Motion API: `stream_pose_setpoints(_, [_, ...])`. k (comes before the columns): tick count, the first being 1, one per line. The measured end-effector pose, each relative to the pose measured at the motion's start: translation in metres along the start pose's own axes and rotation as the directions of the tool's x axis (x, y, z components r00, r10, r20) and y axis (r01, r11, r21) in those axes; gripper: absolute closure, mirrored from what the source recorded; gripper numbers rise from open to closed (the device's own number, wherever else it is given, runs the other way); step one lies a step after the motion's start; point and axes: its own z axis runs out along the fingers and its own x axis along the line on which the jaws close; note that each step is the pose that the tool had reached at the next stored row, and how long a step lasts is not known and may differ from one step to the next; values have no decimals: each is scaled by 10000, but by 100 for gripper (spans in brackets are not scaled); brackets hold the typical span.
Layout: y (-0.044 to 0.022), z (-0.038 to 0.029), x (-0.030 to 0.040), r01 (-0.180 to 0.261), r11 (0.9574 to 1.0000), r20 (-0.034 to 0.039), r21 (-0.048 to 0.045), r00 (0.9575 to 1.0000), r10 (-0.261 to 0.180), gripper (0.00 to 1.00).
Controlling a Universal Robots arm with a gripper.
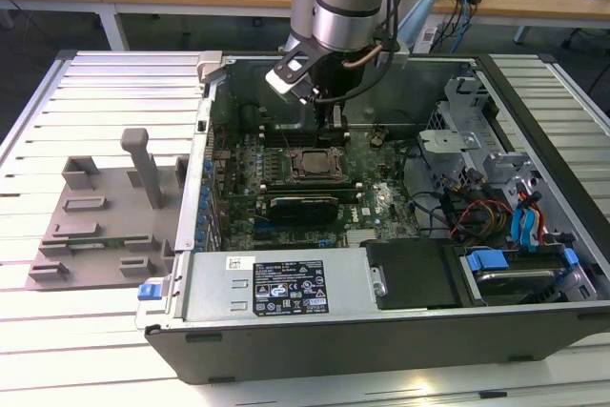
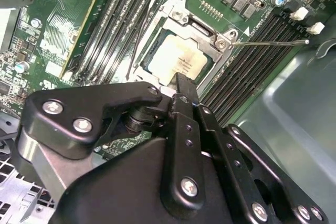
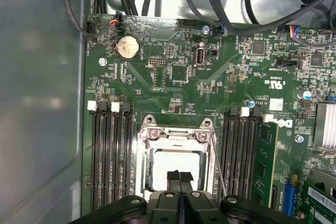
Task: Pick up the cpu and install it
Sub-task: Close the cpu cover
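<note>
Silvery-white and flat, the small square cpu (image 2: 178, 59) lies seated in the dark metal-framed socket (image 2: 202, 27) on the green motherboard (image 2: 52, 40), inside the open grey computer case (image 1: 381, 335). The black gripper (image 2: 181, 80) hangs just over the chip's edge, fingers pressed together and pinching nothing, likely to nudge it flat. The thin wire socket lever (image 2: 273, 42) stands free, so the frame looks unclamped. Whether the tips touch the chip is unclear. In the first wrist view, glare bleaches the chip and the gripper covers part of it.
</note>
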Motion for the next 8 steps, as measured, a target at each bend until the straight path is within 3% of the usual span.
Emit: stream_pose_setpoints(8, [-2,-41,-1,0,10000,0,1,10000,0,89])
